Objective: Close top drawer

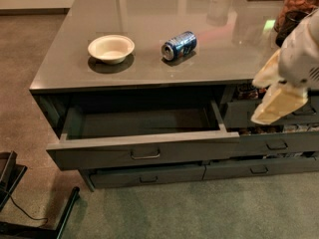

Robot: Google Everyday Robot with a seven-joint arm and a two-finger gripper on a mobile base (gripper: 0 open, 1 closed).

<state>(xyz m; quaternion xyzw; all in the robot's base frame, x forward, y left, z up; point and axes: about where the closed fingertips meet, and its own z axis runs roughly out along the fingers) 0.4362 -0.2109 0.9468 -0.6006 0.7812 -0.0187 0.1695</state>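
1 top drawer (144, 152) open, pincer (271, 102) right of it

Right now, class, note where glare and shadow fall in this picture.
Camera view: the glossy tabletop mirrors light near its far edge; the bowl and can cast soft shadows; the open top drawer is dark inside; the gripper hangs pale at right.

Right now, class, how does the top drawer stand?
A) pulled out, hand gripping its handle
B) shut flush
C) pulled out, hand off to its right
C: the top drawer juts out, and the hand hangs at the right, away from its handle.
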